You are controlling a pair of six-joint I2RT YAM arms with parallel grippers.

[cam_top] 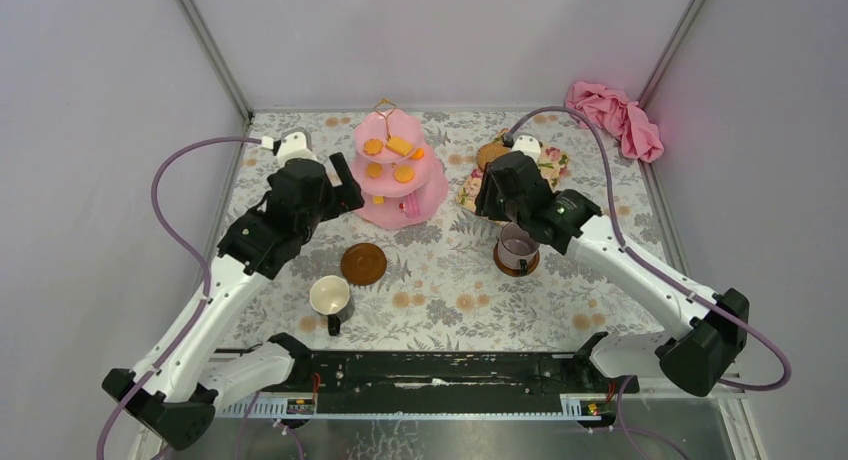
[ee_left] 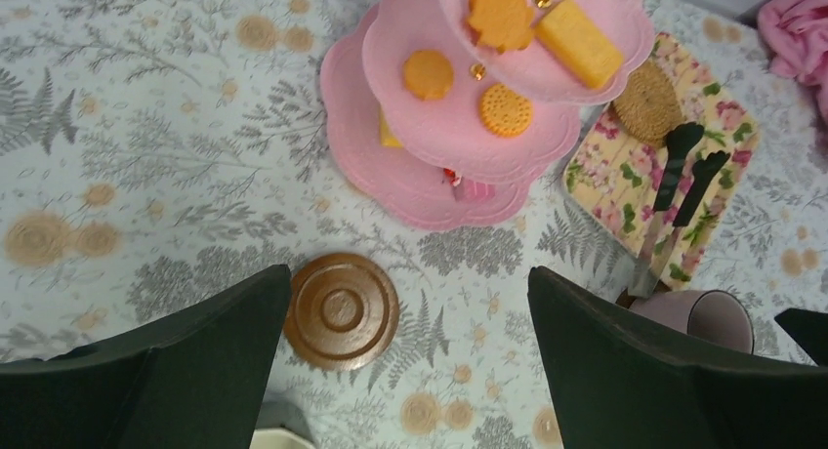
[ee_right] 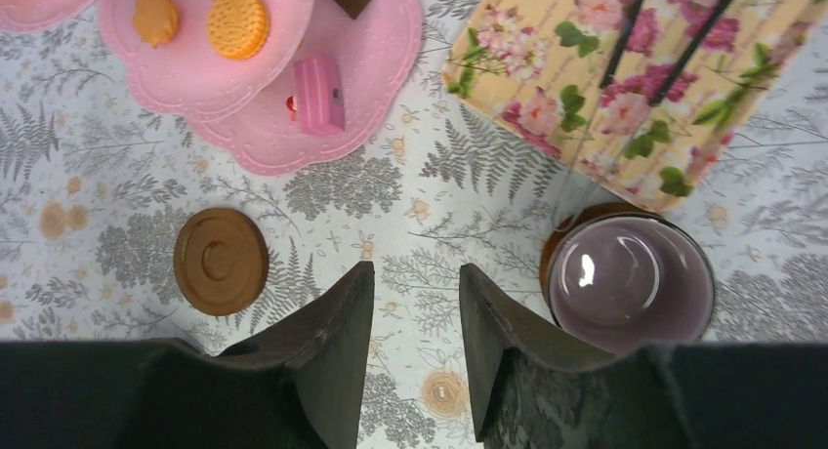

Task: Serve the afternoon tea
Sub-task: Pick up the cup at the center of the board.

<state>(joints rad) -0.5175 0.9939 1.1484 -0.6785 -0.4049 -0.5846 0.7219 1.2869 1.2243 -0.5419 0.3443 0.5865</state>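
The pink three-tier cake stand (cam_top: 398, 170) stands at the back centre and carries orange and yellow biscuits (ee_left: 506, 109). An empty brown saucer (cam_top: 363, 264) lies in front of it, with the white mug (cam_top: 330, 298) just nearer. The purple mug (cam_top: 517, 248) sits on the second saucer (ee_right: 557, 249) at the right. My left gripper (cam_top: 346, 188) is open wide and empty, left of the stand; in its wrist view (ee_left: 410, 283) it hovers beside the empty saucer (ee_left: 341, 310). My right gripper (cam_top: 495, 198) is open and empty; in its wrist view (ee_right: 417, 273) it hovers left of the purple mug (ee_right: 630, 283).
A floral tray (cam_top: 545, 170) right of the stand holds slim black tongs (ee_left: 683, 176) and a round brown biscuit (ee_left: 646, 102). A pink cloth (cam_top: 615, 117) lies bunched in the back right corner. Grey walls close off the floral-covered table (cam_top: 450, 300).
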